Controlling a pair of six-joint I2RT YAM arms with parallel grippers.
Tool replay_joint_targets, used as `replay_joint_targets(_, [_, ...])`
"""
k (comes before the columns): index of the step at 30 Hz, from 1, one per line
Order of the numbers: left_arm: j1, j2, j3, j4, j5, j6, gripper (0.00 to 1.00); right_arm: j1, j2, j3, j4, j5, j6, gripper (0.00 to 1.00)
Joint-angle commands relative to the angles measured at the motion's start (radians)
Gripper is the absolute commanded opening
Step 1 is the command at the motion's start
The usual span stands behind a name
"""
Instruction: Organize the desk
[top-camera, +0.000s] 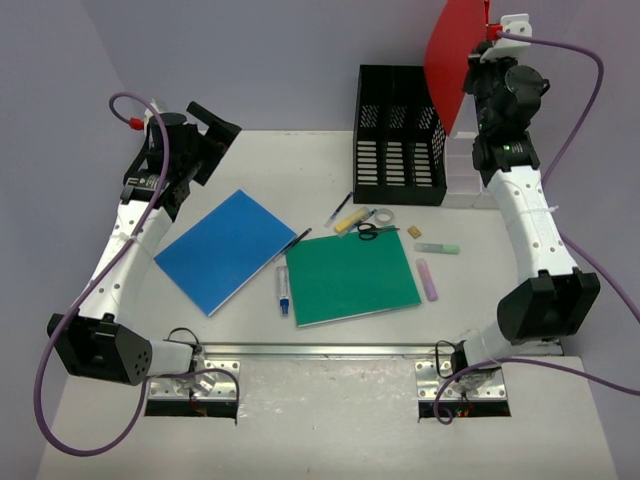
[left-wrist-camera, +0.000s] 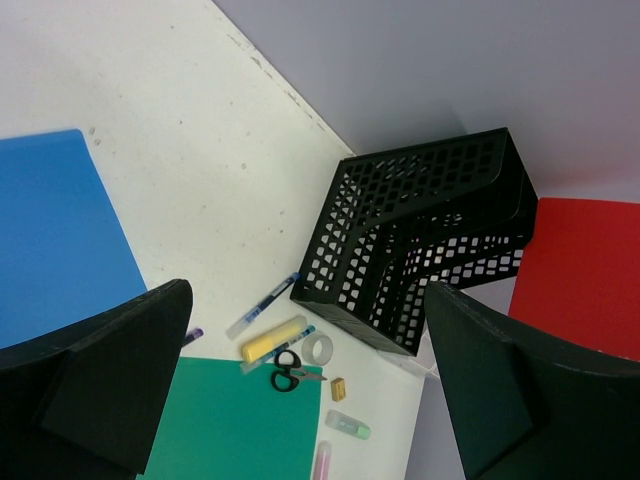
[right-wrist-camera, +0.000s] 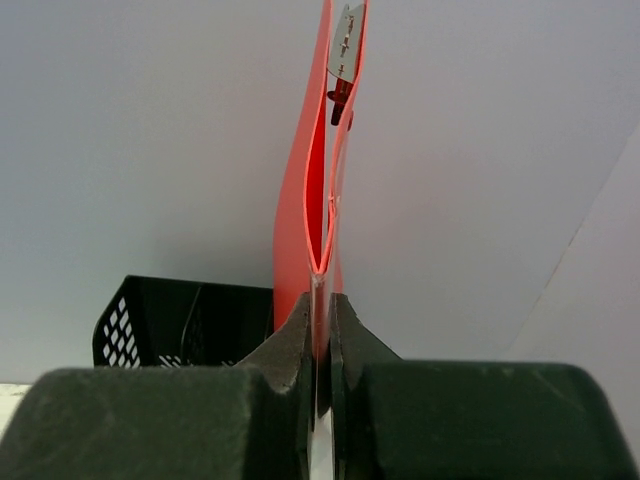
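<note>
right jaws clamped shut on the near side edge of the red folder (right-wrist-camera: 300, 230). It's a thin pinch right at the rim, with the sheet reaching above and below the grip, high over the right end of the black mesh file holder (top-camera: 398, 135). Main risk is that the floppy folder swings or creeps in that small bite on the way down. The two leaves bow apart just above the jaws, so one leaf could land on a divider or straddle two slots and buckle instead of sliding in. The holder looks light and nothing braces it, so a skewed entry could shove it back or rock it into the clear compartment box (top-camera: 462, 180) touching its right side. left jaws are wide open and empty, over the rear-left of the tabletop (top-camera: 290, 160), well apart from the holder, so no help there. The tabletop spreads below both arms, rail at the near edge. It carries the blue folder (top-camera: 225, 250), the green folder (top-camera: 350, 278), the scissors (top-camera: 372, 231), the tape roll (top-camera: 383, 216) and pens just in front of the holder. A dropped folder would land on that clutter and scatter it.
</note>
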Motion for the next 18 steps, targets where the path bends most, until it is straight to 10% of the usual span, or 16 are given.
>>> replay_joint_targets(1, [0.015, -0.002, 0.019, 0.037, 0.001, -0.004, 1.0, -0.007, -0.069, -0.087, 0.034, 0.026, 0.044, 0.0])
replay_joint_targets(18, [0.015, 0.008, 0.004, 0.04, 0.032, -0.032, 1.0, -0.005, -0.191, -0.28, 0.011, 0.021, 0.077, 0.0])
